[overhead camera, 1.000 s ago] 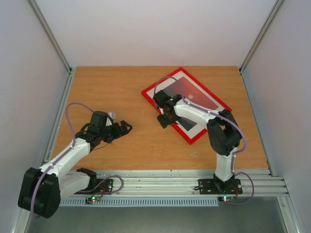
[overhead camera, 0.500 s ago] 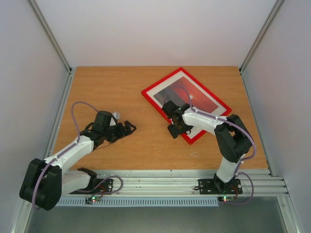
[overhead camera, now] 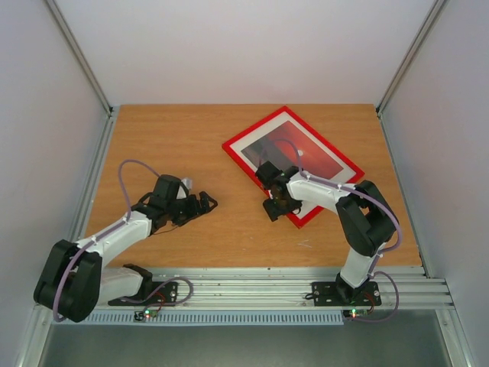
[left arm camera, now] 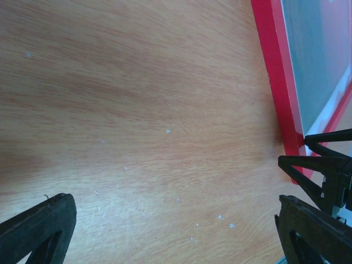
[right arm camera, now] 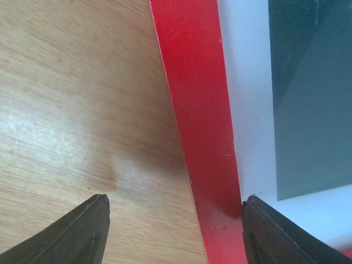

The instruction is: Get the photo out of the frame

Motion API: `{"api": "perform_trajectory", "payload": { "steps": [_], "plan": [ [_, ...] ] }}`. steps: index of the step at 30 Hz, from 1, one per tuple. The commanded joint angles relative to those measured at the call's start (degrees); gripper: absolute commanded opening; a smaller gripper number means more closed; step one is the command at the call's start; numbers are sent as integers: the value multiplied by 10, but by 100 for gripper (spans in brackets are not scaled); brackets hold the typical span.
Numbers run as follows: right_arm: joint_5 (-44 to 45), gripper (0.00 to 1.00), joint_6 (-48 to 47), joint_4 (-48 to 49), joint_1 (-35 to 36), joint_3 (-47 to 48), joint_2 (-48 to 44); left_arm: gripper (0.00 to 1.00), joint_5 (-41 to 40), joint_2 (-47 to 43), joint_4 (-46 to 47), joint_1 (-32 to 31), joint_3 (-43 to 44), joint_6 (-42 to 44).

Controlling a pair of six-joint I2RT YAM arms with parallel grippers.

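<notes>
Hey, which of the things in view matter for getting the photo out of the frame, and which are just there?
Part of the job:
photo
frame
right gripper, open astride the frame's edge
left gripper, open, off to the side

Just there:
wooden table
metal rail at the near edge

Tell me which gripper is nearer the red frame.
Right. The right gripper straddles one edge of the frame; the left gripper hovers over the table, off to its left.
</notes>
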Motion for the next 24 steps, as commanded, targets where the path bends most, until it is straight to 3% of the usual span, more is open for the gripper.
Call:
{"api": "perform_trajectory", "payload": {
  "steps": [1, 10, 20, 24],
  "plan": [
    [-41, 66, 27, 9, 14, 0, -11, 99, 4, 8, 40, -4, -3, -7],
    [-72, 67, 58, 25, 55, 34, 11, 99, 10, 30, 53, -10, -4, -9],
    [-185, 67, 107, 102, 129, 93, 46, 99, -1, 26, 53, -11, -12, -13],
    [-164, 67, 104, 106, 139, 99, 37, 99, 1, 23, 55, -12, -16, -19]
  ]
}}
